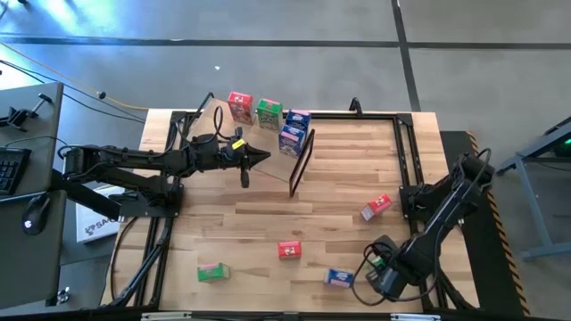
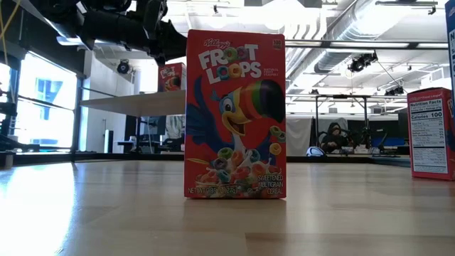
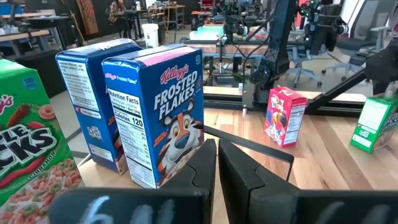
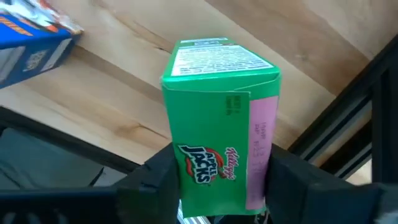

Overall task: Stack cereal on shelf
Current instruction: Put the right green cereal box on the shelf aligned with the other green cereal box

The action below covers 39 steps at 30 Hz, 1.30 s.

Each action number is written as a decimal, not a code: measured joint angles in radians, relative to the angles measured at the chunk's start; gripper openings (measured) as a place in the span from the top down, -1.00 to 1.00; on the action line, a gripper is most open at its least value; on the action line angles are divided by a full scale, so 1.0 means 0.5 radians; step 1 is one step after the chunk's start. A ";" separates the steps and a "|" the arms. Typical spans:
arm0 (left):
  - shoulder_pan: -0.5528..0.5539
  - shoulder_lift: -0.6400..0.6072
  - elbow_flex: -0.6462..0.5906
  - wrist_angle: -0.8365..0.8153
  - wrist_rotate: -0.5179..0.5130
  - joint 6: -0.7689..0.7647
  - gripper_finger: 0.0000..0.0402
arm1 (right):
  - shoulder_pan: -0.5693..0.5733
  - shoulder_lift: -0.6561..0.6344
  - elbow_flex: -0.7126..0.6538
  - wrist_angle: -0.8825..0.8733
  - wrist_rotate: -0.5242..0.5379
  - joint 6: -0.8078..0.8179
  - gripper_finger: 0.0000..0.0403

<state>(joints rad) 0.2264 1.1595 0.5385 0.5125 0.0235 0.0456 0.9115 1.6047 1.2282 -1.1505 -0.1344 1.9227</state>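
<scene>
My right gripper [image 1: 382, 267] is at the table's near right, closing on a green cereal box [image 4: 217, 118]. My left gripper [image 1: 260, 158] is shut and empty. It is level and points at two blue boxes [image 3: 155, 112] with a small gap between. These stand with a green box [image 1: 268, 113] and a red box [image 1: 239, 107] at the far middle, by the shelf's black frame end [image 1: 302, 165]. The low view shows the shelf's plywood board [image 2: 135, 103] with a red box [image 2: 173, 77] on it. My right gripper has the green box between its two fingers [image 4: 155, 180], on two opposite sides at the end nearest the wrist [image 4: 186, 186]. The box sticks out past the fingertips, its printed top end showing, over the tabletop.
Loose boxes stand or lie on the slatted tabletop: a red one [image 1: 376, 207] at the right, a red one [image 1: 289, 251] near the middle, a green one [image 1: 213, 272] at the near left, and a blue one [image 1: 339, 278] beside my right gripper. Black frame rails [image 1: 409, 152] edge the table.
</scene>
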 joint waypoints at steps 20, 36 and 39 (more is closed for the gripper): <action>-0.006 0.000 -0.001 -0.086 0.000 -0.017 0.94 | -1.176 -0.160 0.380 -0.150 0.371 -2.057 0.26; -0.114 0.000 -0.001 -0.181 -0.008 -0.068 0.94 | -1.601 0.286 0.350 0.279 0.307 -3.099 0.25; -0.120 0.000 -0.001 -0.185 -0.008 -0.072 0.94 | -1.601 0.294 0.350 0.314 0.331 -3.130 0.17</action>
<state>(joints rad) 0.1663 1.1595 0.5381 0.4201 0.0193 0.0093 0.1112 1.7519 1.4033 -0.9935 0.0311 0.3576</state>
